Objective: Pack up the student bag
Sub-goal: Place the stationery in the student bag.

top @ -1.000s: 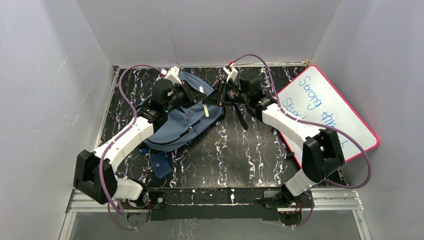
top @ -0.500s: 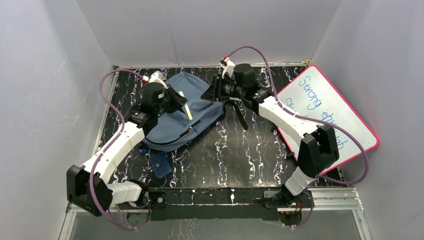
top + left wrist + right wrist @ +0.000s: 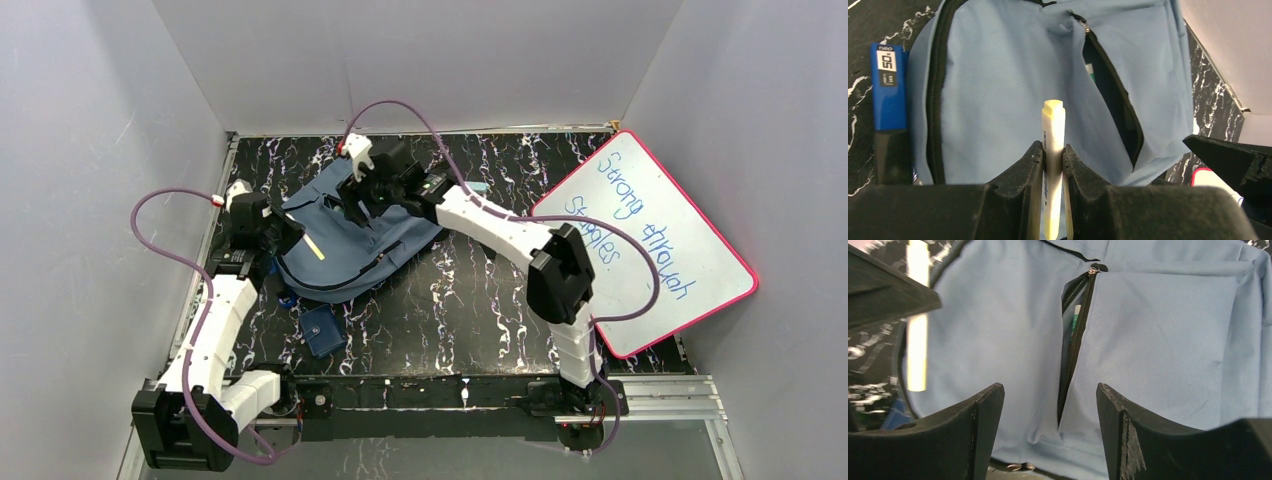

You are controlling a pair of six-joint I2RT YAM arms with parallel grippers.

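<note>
From above, the slate-blue soft fabric backpack (image 3: 385,245) lies flat on the black marbled counter (image 3: 470,310), toward 10 o'clock of the counter's middle. The left gripper (image 3: 297,238) sits at the backpack's 9 o'clock edge, and the right gripper (image 3: 355,198) hangs over its 12 o'clock end.

At the left wrist, the left gripper (image 3: 1053,150) is clamped on the barrel of a pale yellow highlighter pen (image 3: 1053,125). The pen's tip points to 12 o'clock over the cloth. The black-zippered front pocket (image 3: 1113,115) gapes at 2 o'clock from that tip.

At the right wrist, the right gripper (image 3: 1048,395) stands wide with nothing in it, straddling the pocket's slit.

The backpack looks limp and light, so the slit will likely sag shut. The zipper lip seems the best hold, pinching a single layer and lifting it. The pen is stiff and smooth, and may slide in the grip.
</note>
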